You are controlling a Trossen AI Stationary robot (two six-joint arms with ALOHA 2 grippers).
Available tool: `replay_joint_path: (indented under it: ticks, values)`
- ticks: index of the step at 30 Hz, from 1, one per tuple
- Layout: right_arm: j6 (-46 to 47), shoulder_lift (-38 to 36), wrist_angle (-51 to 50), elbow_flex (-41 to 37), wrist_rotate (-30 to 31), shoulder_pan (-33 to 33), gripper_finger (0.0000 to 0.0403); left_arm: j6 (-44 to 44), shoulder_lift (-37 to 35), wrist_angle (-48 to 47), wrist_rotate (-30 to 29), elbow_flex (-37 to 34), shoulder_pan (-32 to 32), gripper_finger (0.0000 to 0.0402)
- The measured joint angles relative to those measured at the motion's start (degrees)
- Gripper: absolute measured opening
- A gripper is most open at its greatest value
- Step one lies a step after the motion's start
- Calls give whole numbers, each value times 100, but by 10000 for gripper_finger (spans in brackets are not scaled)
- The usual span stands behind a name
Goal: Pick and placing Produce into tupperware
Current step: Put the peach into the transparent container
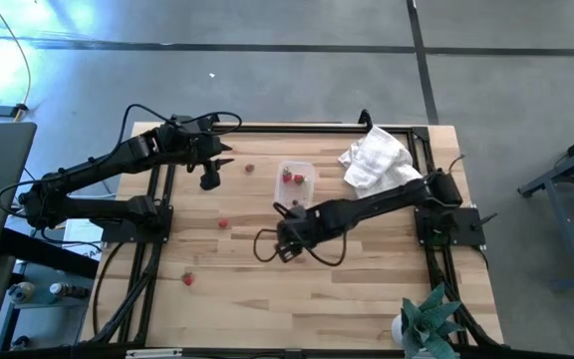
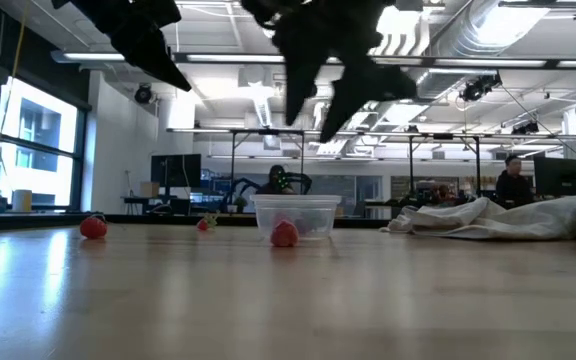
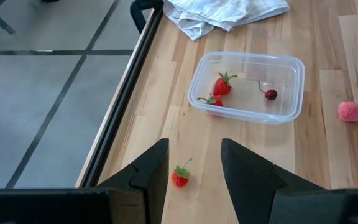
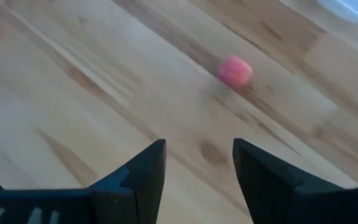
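Inside the tupperware [image 1: 297, 178] lie three produce pieces, three outside — its long axis near-to-far; both my end effectors [image 3: 194, 163] [image 4: 199, 163] gape empty.

No text, label or number is legible — anywhere.

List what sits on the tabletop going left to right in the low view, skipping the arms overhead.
Red strawberry → smaller strawberry farther back → clear tupperware with a red piece in front of it → crumpled white cloth.
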Motion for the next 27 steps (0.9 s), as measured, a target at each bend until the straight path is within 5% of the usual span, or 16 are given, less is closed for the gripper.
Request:
replay_joint_path:
  ticks: [16,27]
  values:
    - [-328,867,497,0,-945,-646,179,1,-2,1,0,-1,0,136]
    - [-579,1004,451,0,-963,-812,180,2,-1,1,0,-1,0,136]
